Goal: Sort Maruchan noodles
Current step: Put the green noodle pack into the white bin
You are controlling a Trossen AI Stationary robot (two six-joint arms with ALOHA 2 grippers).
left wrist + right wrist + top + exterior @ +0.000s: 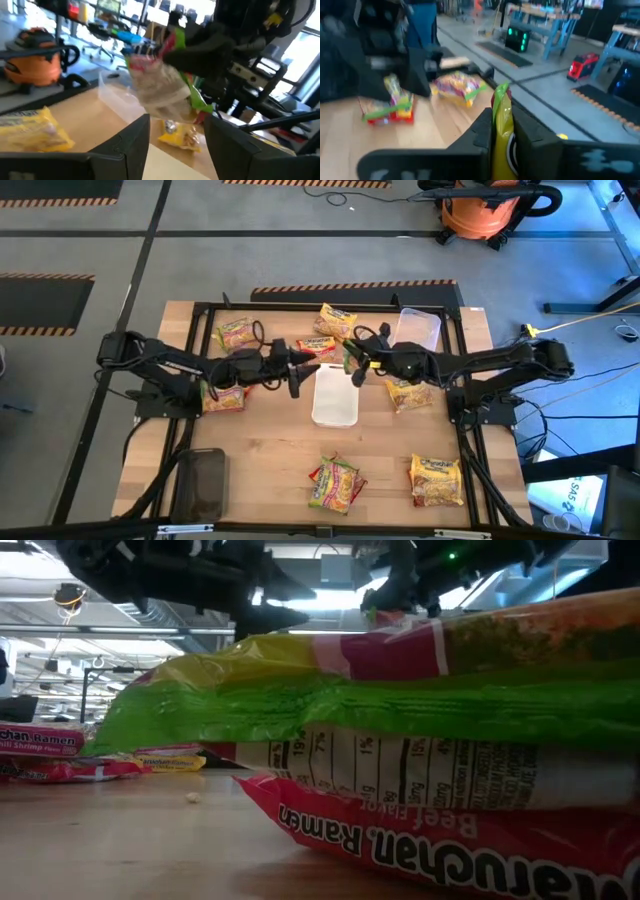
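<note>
My right gripper (356, 367) hangs over the middle of the table, shut on one of the Maruchan noodles, a red, green and yellow packet (159, 82). My left gripper (298, 372) faces it from the table's left. It is open, with nothing between its fingers (131, 142), a little short of the packet. Other packets lie flat on the table: at far left (235, 333), far middle (337, 320), under the left arm (222, 397), under the right arm (410, 393), and two at the near edge (335, 483) (437, 478). My right gripper pinches the packet by one edge (502, 116) between its two fingers. The fingers lie about level and come from the table's right. The packet stands on edge in the hold, lifted clear of the table, and the rest of it hangs toward my left gripper (165, 95).
A white tray (335, 402) lies just nearer than the two grippers. A clear tray (418, 328) sits at far right and a dark tray (205, 480) at near left. Stacked packets (400, 700) fill the low view. An orange shop vacuum (485, 210) stands beyond the table.
</note>
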